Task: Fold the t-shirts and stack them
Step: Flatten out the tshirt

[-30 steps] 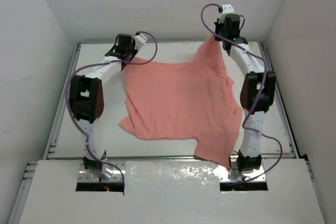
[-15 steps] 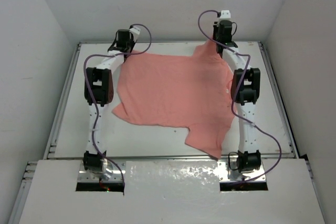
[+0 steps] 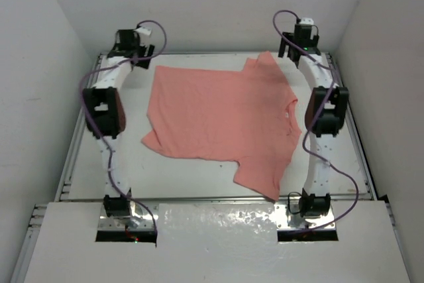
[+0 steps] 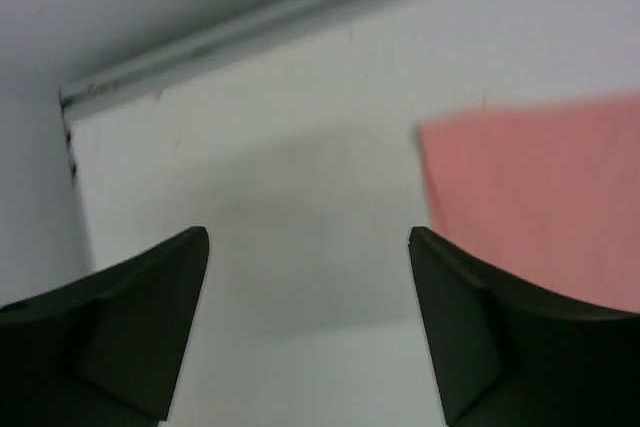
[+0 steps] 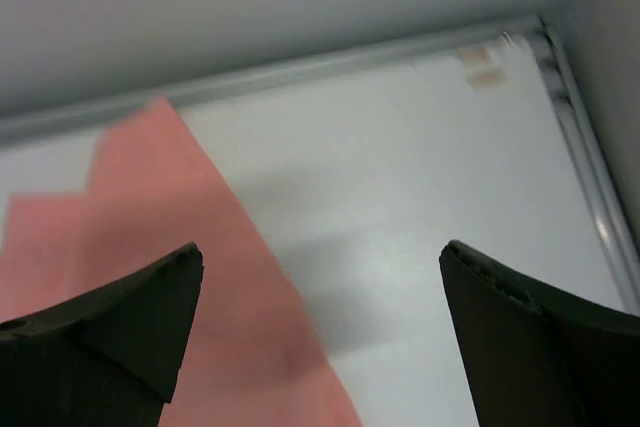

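At the far left corner of the table [image 3: 199,175], the left gripper [image 3: 130,46] is held with its fingers spread apart and nothing between them. Bare table surface and, to the right, part of the t-shirt are seen below it in the left wrist view. The t-shirt [image 3: 218,117] is laid flat in the middle of the table and is touched by neither arm. Its long axis is directed across the table, from left to right: the hem [image 3: 151,107] is turned to the left arm and the collar [image 3: 290,108] to the right arm. From the left gripper the cloth lies to the right and a little nearer, and the far hem corner [image 3: 158,71] is the part closest to it. At the far right, the right gripper [image 3: 299,43] is likewise opened wide and empty, with the far sleeve [image 3: 265,64] just beside it on its left. The folding is judged as not yet begun. Each far corner is probably best taken by the arm on its own side.
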Controlling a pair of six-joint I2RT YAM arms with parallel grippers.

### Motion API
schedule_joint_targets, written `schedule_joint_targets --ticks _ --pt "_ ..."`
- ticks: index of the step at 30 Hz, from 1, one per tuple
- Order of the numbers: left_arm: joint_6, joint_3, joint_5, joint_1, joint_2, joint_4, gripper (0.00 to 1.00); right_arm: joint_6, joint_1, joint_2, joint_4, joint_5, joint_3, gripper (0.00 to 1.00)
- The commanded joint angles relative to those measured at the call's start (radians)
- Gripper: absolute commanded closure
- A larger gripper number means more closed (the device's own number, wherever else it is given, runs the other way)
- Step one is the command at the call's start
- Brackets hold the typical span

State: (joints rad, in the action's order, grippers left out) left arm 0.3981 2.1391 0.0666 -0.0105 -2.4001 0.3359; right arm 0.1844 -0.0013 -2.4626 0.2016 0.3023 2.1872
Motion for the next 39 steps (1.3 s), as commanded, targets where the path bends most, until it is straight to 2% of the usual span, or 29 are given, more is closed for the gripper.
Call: schedule_joint_targets --ticks 1,2,3,4,5,6,7,8,9,10,12,17,21,24,27,28,30,31,32,35,39 --pt "0.261 -0.254 -0.228 -0.040 0.461 0.083 0.31 0.070 -0.039 0.403 0.290 -0.012 -0.288 0.01" --pt "0.315 -0.421 -0.206 -0.043 0.525 0.113 0.38 0.082 -0.040 0.484 0.306 -0.038 -0.407 0.01" --pt "0.321 -0.486 -0.205 -0.054 0.574 0.161 0.49 0.096 -0.039 0.563 0.311 -0.089 -0.519 0.03" --pt "0.315 -0.537 -0.253 -0.087 0.649 0.213 0.52 0.122 -0.039 0.711 0.314 -0.112 -0.729 0.07" --pt "0.271 -0.644 -0.276 -0.106 0.682 0.303 0.54 0.136 -0.037 0.782 0.315 -0.147 -0.823 0.20" --pt "0.246 -0.704 -0.295 -0.124 0.705 0.333 0.54 0.151 -0.035 0.845 0.321 -0.160 -0.893 0.28" --pt "0.225 -0.761 -0.312 -0.124 0.743 0.348 0.54 0.174 -0.029 0.957 0.340 -0.167 -1.019 0.35" --pt "0.176 -0.863 -0.315 -0.124 0.760 0.347 0.54 0.181 -0.025 1.006 0.349 -0.167 -1.074 0.42" --pt "0.136 -0.911 -0.326 -0.124 0.771 0.324 0.50 0.187 -0.014 1.051 0.361 -0.158 -1.121 0.44" --pt "0.066 -0.953 -0.349 -0.123 0.795 0.301 0.47 0.199 -0.006 1.127 0.384 -0.155 -1.205 0.41" --pt "0.016 -1.034 -0.367 -0.121 0.806 0.246 0.38 0.223 0.050 1.180 0.409 -0.157 -1.279 0.33" --pt "0.033 -1.140 -0.312 -0.123 0.812 0.192 0.36 0.279 0.133 1.270 0.498 -0.158 -1.443 0.33" --pt "0.079 -1.211 -0.392 -0.115 0.817 0.187 0.33 0.363 0.136 1.347 0.396 -0.201 -1.598 0.33" --pt "0.055 -1.239 -0.355 -0.114 0.773 0.138 0.33 0.378 0.136 1.337 0.337 -0.212 -1.649 0.35" --pt "0.028 -1.220 -0.413 -0.114 0.739 0.150 0.45 0.380 0.135 1.305 0.283 -0.189 -1.684 0.38" --pt "0.025 -1.214 -0.424 -0.115 0.737 0.158 0.60 0.383 0.133 1.297 0.272 -0.174 -1.692 0.41" --pt "0.045 -1.205 -0.418 -0.115 0.739 0.199 0.78 0.395 0.113 1.268 0.227 -0.175 -1.718 0.46" --pt "0.056 -1.202 -0.401 -0.114 0.742 0.216 0.95 0.401 0.104 1.255 0.211 -0.181 -1.724 0.49" --pt "0.064 -1.197 -0.348 -0.114 0.745 0.236 1.00 0.409 0.092 1.243 0.187 -0.189 -1.730 0.56" --pt "0.108 -1.183 -0.240 -0.117 0.765 0.330 1.00 0.424 0.083 1.202 0.202 -0.151 -1.719 0.71" --pt "0.151 -1.209 -0.214 -0.117 0.832 0.432 1.00 0.429 0.073 1.241 0.203 -0.143 -1.733 0.69"
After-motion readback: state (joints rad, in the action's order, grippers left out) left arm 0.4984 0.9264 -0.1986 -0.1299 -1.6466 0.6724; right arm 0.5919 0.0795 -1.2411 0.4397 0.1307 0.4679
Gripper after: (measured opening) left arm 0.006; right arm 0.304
